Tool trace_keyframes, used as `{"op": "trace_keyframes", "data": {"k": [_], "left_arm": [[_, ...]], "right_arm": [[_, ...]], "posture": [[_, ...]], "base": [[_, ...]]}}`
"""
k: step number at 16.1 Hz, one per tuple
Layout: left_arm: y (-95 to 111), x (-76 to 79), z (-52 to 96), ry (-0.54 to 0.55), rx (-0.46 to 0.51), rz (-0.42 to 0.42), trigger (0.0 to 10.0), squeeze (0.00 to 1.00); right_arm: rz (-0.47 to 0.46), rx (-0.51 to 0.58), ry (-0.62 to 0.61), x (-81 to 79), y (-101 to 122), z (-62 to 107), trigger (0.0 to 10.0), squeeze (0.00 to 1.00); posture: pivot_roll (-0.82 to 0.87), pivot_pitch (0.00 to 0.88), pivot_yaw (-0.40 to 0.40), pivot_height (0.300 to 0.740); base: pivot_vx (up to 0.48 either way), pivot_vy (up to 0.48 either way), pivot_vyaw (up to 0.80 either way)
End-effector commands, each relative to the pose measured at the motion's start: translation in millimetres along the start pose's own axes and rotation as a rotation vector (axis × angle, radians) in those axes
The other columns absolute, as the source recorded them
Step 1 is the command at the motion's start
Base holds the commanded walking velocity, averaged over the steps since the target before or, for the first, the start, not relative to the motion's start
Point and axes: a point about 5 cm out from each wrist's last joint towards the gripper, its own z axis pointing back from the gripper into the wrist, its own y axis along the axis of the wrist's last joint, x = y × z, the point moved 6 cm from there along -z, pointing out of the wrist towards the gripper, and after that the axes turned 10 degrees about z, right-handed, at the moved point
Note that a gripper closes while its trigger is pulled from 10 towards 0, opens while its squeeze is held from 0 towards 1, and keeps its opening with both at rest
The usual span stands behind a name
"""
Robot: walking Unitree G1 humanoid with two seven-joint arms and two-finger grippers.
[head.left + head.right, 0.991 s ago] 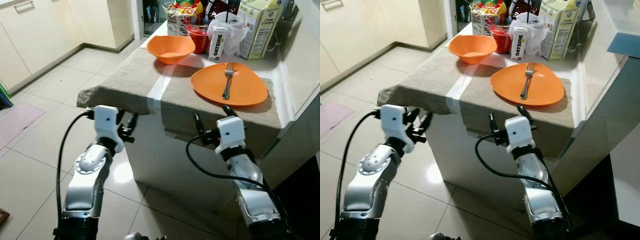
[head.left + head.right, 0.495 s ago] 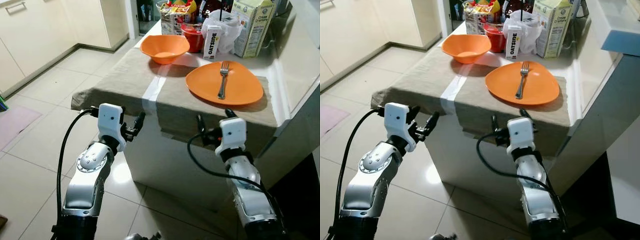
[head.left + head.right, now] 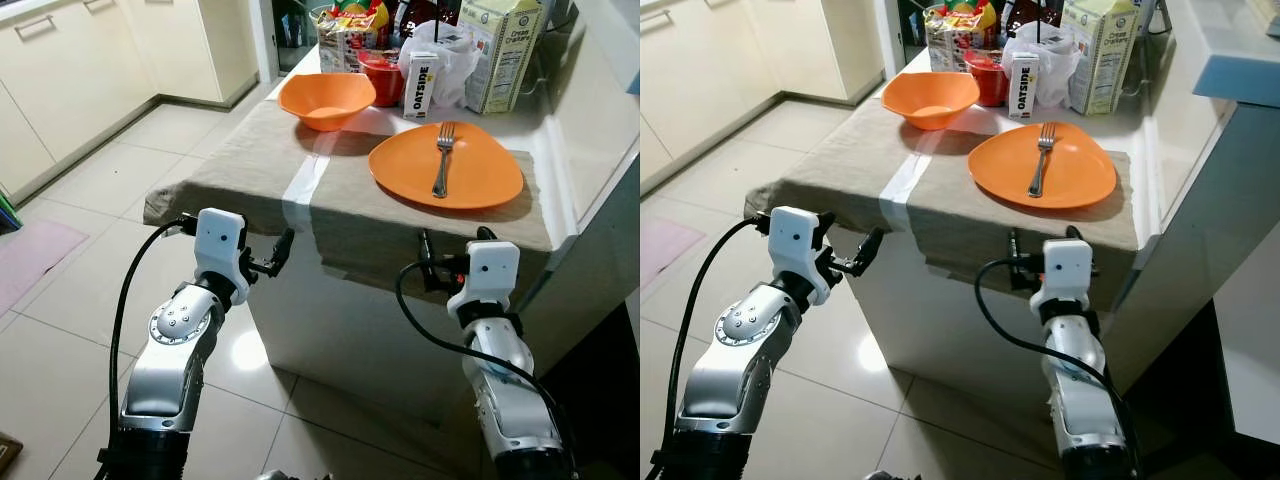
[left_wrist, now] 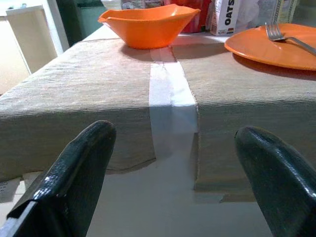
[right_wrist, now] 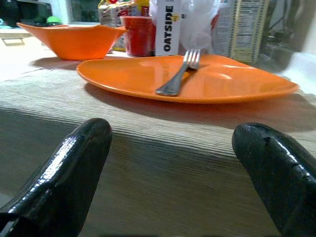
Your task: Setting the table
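1. Where the white counter (image 3: 560, 150) is draped with a beige woven cloth (image 3: 240, 165), a flat orange plate (image 3: 470, 180) lies on the cloth's right half, close to the near edge.
2. A silver metal fork (image 3: 441, 160) rests on that plate, tines pointing away from the robot.
3. A deep orange bowl (image 3: 326, 98) stands farther back on the cloth, to the left of the plate and apart from it.
4. A white strip (image 3: 305, 185) runs down the cloth between the bowl's side and the plate's side.
5. Behind the plate stand a white Oatside carton (image 3: 420, 88), a red cup (image 3: 385, 78), a white plastic bag (image 3: 452, 55) and a tall cream cracker box (image 3: 505, 55), with colourful snack packets (image 3: 350, 30) farther back.
6. The left gripper (image 4: 175, 177) is held in front of the counter's near edge, facing the white strip; its two black fingers (image 4: 74, 173) stand wide apart with nothing between them.
7. The right gripper (image 5: 170, 173) is held at the near edge directly before the plate, likewise spread wide and empty, touching neither plate nor fork.
8. Pale floor tiles (image 3: 90, 260) and cream cabinets (image 3: 70, 70) lie to the robot's left.
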Motion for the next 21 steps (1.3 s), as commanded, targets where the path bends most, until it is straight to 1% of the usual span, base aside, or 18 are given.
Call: {"op": "trace_keyframes", "data": {"k": [1,2,5,6,8,9,11,16,18,20,21], "left_arm": [[1.4,-0.6,-1.6,-0.004,0.005,0.000,10.0,1.00],[2.0,1.8,-4.7,-0.012,0.010,0.008,10.0,1.00],[4.9,2.5,-8.2,-0.005,0.022,0.017,10.0,1.00],[6.1,2.9,-8.7,-0.007,0.028,0.031,10.0,1.00],[6.2,3.4,-10.2,-0.010,0.022,0.032,10.0,1.00],[8.7,3.3,-10.5,-0.013,0.037,0.028,10.0,1.00],[8.5,1.9,-11.4,-0.003,0.032,0.027,10.0,1.00],[7.6,3.5,-13.1,-0.010,0.029,0.003,10.0,1.00],[10.1,5.7,-13.1,-0.016,0.044,-0.005,10.0,1.00],[16.4,7.4,-14.1,-0.012,0.073,-0.011,10.0,1.00],[21.2,9.9,-14.7,-0.014,0.093,-0.008,10.0,1.00]], "right_arm": [[0.006,0.000,0.008,-1.9,2.6,1.0,10.0,0.00],[0.029,0.010,0.028,-3.7,3.5,2.4,10.0,0.00],[0.040,0.029,0.051,-6.0,6.9,2.4,10.0,0.00],[0.043,0.029,0.061,-7.4,7.6,2.7,10.0,0.00],[0.044,0.023,0.078,-11.7,7.2,3.0,10.0,0.00],[0.046,0.022,0.080,-12.3,6.9,3.4,10.0,0.00],[0.041,0.026,0.088,-14.0,6.6,3.7,10.0,0.00],[0.056,0.040,0.103,-18.5,10.5,1.6,10.0,0.00],[0.060,0.050,0.113,-20.6,12.5,0.1,10.0,0.00],[0.089,0.102,0.107,-19.6,23.6,-2.0,10.0,0.00],[0.099,0.132,0.082,-14.7,31.5,-3.9,10.0,0.00]], "posture": [[-0.14,0.000,0.114,0.735],[-0.16,0.000,0.114,0.735],[-0.16,0.000,0.107,0.735],[-0.16,0.000,0.105,0.735],[-0.16,0.000,0.103,0.735],[-0.15,0.000,0.104,0.735],[-0.16,0.000,0.107,0.735],[-0.15,0.000,0.105,0.735],[-0.15,0.000,0.101,0.735],[-0.15,0.000,0.101,0.735],[-0.15,0.000,0.103,0.735]], "base": [[0.000,0.000,0.00],[0.000,0.000,0.00],[0.000,0.000,0.00],[0.000,0.480,-0.56],[0.000,0.480,-0.78],[0.000,0.277,-0.77],[0.000,0.000,-0.76],[0.000,0.000,0.00],[0.000,0.000,0.00],[0.000,0.000,0.00],[0.000,0.000,0.00]]}}
